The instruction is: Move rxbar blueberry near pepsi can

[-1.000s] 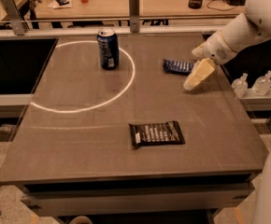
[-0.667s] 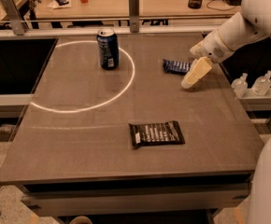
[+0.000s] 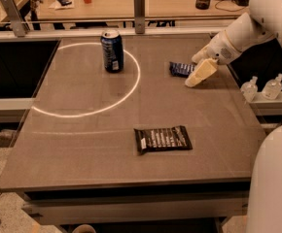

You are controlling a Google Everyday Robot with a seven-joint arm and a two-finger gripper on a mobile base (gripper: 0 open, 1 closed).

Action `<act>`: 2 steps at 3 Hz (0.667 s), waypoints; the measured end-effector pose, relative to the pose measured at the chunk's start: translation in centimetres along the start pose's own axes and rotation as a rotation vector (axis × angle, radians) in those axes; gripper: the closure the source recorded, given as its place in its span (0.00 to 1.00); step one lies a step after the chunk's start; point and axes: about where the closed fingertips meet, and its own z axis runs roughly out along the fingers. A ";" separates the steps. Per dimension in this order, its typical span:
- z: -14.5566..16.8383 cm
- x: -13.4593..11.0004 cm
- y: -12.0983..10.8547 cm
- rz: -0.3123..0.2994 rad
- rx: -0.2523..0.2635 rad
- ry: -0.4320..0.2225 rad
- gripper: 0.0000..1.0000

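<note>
The rxbar blueberry point(image 3: 180, 69), a small dark blue wrapper, lies flat on the grey table point(image 3: 82, 140) at the right rear. Its right end is hidden behind my gripper point(image 3: 200, 74), which hangs low over the table right at that end. The white arm point(image 3: 243, 30) reaches in from the upper right. The pepsi can point(image 3: 112, 50) stands upright at the rear left of centre, well to the left of the bar, on the edge of a white circle of light.
A larger black wrapped bar point(image 3: 163, 139) lies near the table's front centre. Two small clear bottles point(image 3: 249, 89) point(image 3: 273, 86) stand on a ledge just off the right edge. A rail with posts point(image 3: 139, 5) runs behind the table. My white body point(image 3: 274, 178) fills the lower right.
My gripper has shifted slightly left, closer onto the right end of the blue bar. The bar, the can and the black bar have not moved.
</note>
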 end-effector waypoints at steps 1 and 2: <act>-0.3 -0.2 0.0 0.003 -0.004 0.002 0.64; -0.8 -0.6 0.0 0.003 -0.004 0.002 0.88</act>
